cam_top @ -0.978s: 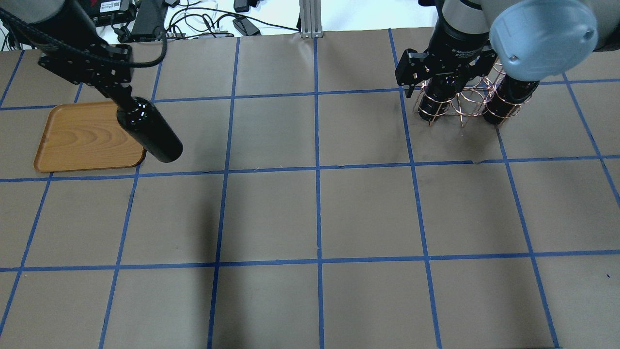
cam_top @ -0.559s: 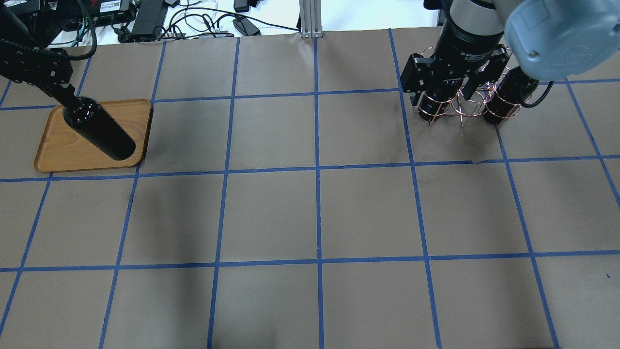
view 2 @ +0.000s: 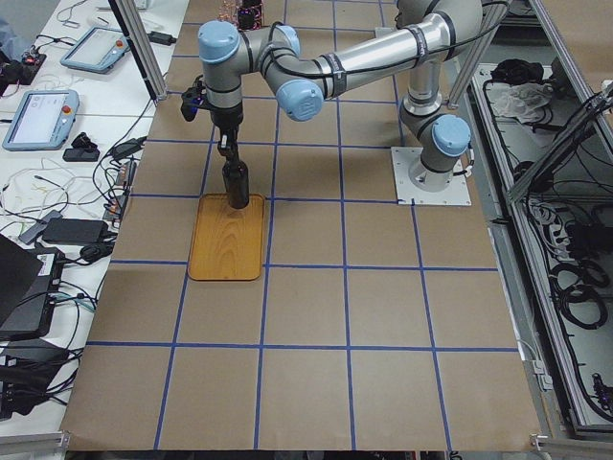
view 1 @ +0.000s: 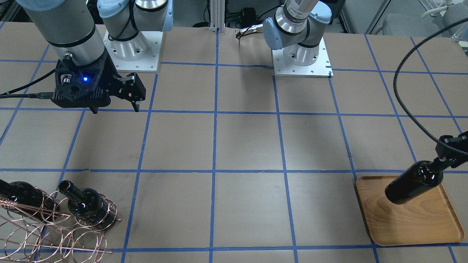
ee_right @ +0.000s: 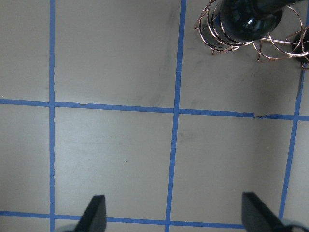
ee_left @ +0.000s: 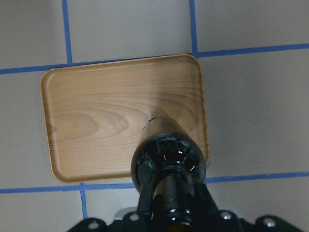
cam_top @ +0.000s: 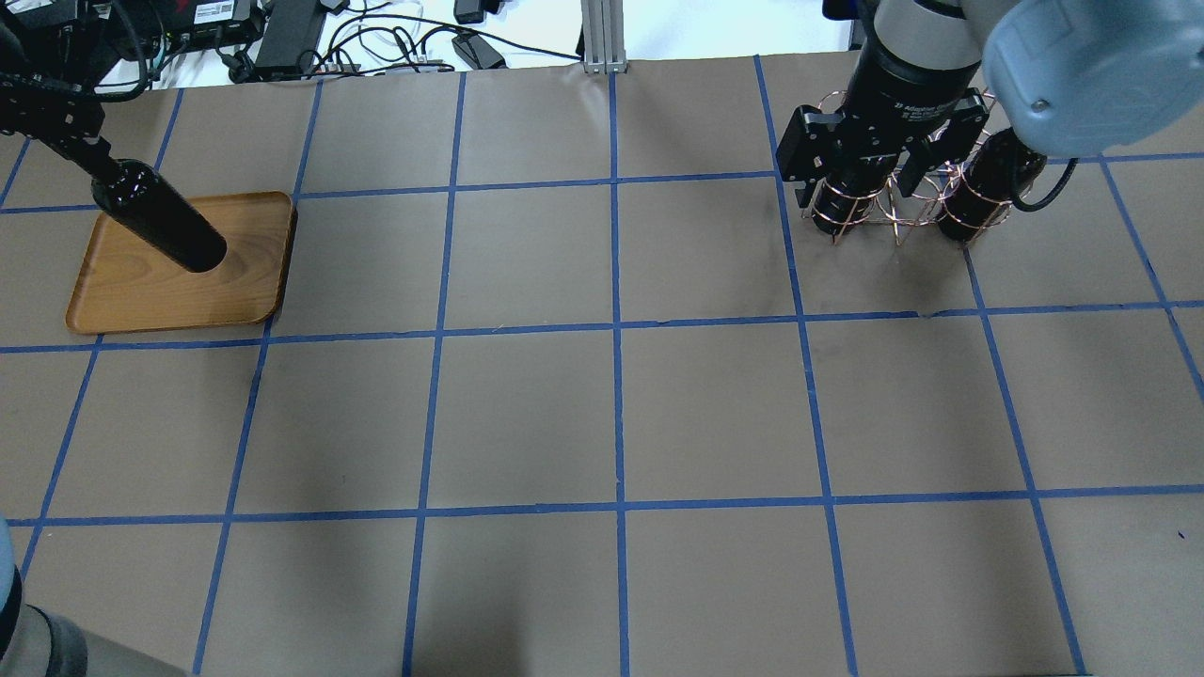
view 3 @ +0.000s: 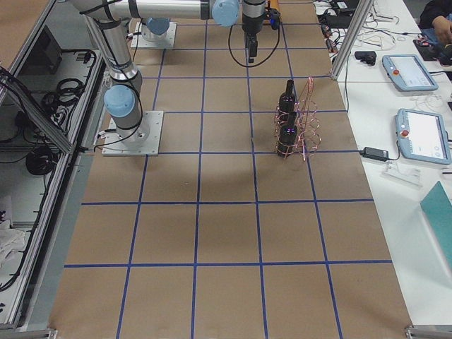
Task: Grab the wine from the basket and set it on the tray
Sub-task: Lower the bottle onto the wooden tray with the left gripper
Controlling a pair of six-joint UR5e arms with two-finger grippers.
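Note:
My left gripper (cam_top: pixel 92 162) is shut on the neck of a glossy black wine bottle (cam_top: pixel 162 224). It holds the bottle upright over the wooden tray (cam_top: pixel 179 296), base down; I cannot tell whether the base touches. The left wrist view shows the bottle (ee_left: pixel 169 157) over the tray's (ee_left: pixel 106 111) near right part. My right gripper (view 1: pixel 133 95) is open and empty, hovering beside the copper wire basket (cam_top: pixel 903 205). The basket (view 1: pixel 47 228) holds two more black bottles (view 1: pixel 87 206) (view 1: pixel 22 197).
The brown table has a blue tape grid (cam_top: pixel 616 329). Cables and power supplies (cam_top: pixel 282 38) lie beyond the table's far edge. Both arm bases (view 1: pixel 301 54) stand on white plates. A black cable (view 1: pixel 406 106) loops above the tray side.
My left arm has carried the bottle leftward, from past the tray's right edge to over the tray. The right gripper has shifted slightly beside the basket and stays open.

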